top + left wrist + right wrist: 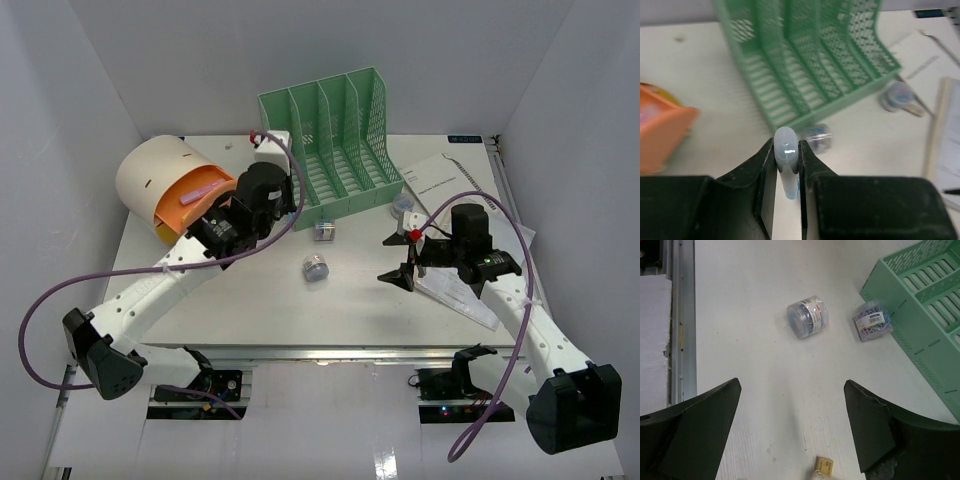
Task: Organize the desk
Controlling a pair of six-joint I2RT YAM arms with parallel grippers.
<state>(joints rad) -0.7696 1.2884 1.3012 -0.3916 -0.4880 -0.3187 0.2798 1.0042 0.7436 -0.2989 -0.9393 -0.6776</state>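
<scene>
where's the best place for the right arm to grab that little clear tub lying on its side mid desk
Probably from straight above, fingers on its two flat ends. The clear tub lies on its side on the desk, so its curved wall could roll between them, and the right gripper stands open.

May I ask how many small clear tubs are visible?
3 tubs: one beside the green rack, one nearer the desk's front, one near the papers.

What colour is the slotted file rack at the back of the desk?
The file rack is mint green all over; the top external view shows it best.
</scene>
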